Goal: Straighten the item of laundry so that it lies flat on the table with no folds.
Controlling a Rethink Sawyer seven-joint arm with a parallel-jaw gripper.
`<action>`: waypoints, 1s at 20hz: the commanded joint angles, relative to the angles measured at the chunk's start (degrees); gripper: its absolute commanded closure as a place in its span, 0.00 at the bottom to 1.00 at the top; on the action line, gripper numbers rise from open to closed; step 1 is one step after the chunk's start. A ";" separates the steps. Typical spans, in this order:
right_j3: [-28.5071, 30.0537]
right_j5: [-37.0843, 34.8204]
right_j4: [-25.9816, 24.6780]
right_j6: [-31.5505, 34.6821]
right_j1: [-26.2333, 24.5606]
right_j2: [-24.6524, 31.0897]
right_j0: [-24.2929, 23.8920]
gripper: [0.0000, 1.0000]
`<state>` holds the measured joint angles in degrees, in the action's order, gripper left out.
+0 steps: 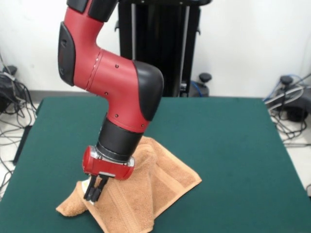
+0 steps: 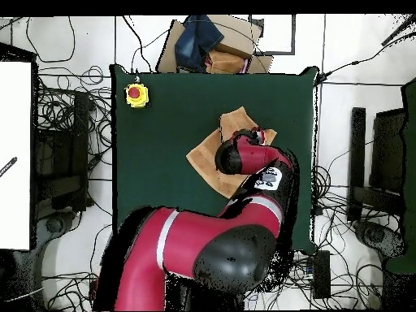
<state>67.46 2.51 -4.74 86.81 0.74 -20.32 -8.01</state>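
The pincer [image 1: 94, 191] is clamped on the rumpled towel [image 1: 146, 194], lifting a fold off the green bench [image 1: 233, 145].

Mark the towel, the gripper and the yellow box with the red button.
towel [image 1: 165, 177]: front view, flat right part.
gripper [image 1: 95, 193]: front view, between the fingers, at the towel's raised fold.
yellow box [image 2: 136, 95]: overhead view, its red button.

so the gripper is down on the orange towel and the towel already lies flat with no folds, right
Not quite. The gripper is down on the towel, but the towel is not flat: the front view shows it bunched and raised into a peak beside the arm, with folded layers, on the green table.
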 commanded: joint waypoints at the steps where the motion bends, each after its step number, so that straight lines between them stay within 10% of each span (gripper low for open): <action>1: 1.51 0.78 -0.04 9.34 -0.43 2.91 -1.30 1.00; 20: -4.71 3.61 -2.28 6.64 -6.01 3.81 -5.15 1.00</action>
<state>64.38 3.53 -4.74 86.81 -2.56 -20.36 -12.78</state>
